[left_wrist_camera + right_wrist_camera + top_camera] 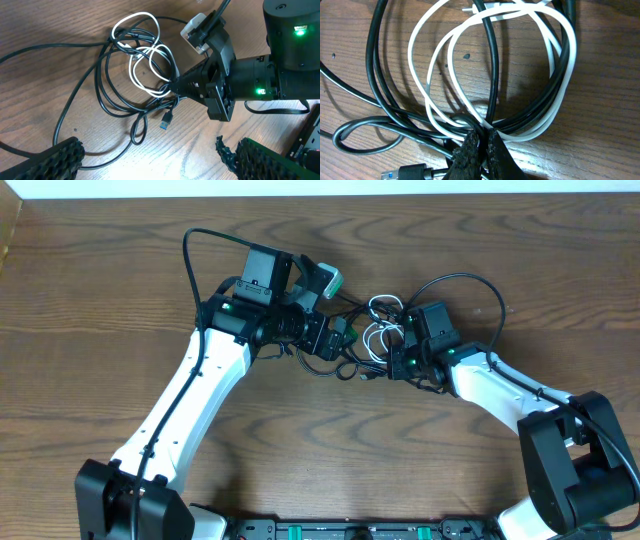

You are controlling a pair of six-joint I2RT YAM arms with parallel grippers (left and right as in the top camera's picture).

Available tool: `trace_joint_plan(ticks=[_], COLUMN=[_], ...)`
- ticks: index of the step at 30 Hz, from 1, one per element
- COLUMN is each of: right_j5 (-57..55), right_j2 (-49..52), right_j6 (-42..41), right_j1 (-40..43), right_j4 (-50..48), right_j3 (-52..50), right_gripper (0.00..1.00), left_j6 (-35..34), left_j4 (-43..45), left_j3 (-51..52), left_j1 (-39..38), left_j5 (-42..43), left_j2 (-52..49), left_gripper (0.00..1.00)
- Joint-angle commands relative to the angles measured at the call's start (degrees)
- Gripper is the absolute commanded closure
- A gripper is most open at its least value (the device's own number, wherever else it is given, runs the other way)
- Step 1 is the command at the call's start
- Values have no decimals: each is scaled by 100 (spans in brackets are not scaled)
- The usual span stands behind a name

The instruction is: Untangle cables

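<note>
Grips likely light, limp, slippery cables [492, 75] at the lower centre crossing with right fingers [498, 157] closed; left fingers [57, 160] wide, holding nothing

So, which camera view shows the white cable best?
The left wrist view: the white cable lies there with all its loops in sight, woven through the black cables. The right wrist view shows the white cable large, but it runs out of frame at the top. The overhead view shows the white cable only small and thin.
</note>
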State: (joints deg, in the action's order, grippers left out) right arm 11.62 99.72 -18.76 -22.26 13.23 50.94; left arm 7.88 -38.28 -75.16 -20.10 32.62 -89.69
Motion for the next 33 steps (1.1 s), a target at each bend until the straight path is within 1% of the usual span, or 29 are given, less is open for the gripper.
trace_joint_plan(ticks=[1, 5, 12, 17, 26, 31, 33], right_j5=[-210, 125, 1615, 2455, 2756, 2754, 2741], right_j2=[127, 127, 98, 68, -28, -28, -28], right_j6=[-98, -225, -645, -848, -756, -354, -210], right_j1=[-31, 13, 367, 667, 835, 833, 831], right_j4=[17, -160, -866, -1165, -1193, -636, -358], right_j3=[0, 2, 31, 116, 136, 136, 136], right_gripper=[99, 99, 99, 99, 99, 99, 97], left_j6=[2, 0, -2, -2, -4, -4, -4], left_j4=[28, 24, 20, 20, 20, 20, 20], left_j3=[-83, -83, -83, -83, -83, -83, -83], left_j1=[-13, -13, -13, -13, -13, -13, -13], left_j5=[-37, -35, -33, -33, -33, -33, -33], left_j2=[59, 59, 59, 59, 59, 59, 59], left_gripper=[2, 2, 3, 2, 2, 2, 2])
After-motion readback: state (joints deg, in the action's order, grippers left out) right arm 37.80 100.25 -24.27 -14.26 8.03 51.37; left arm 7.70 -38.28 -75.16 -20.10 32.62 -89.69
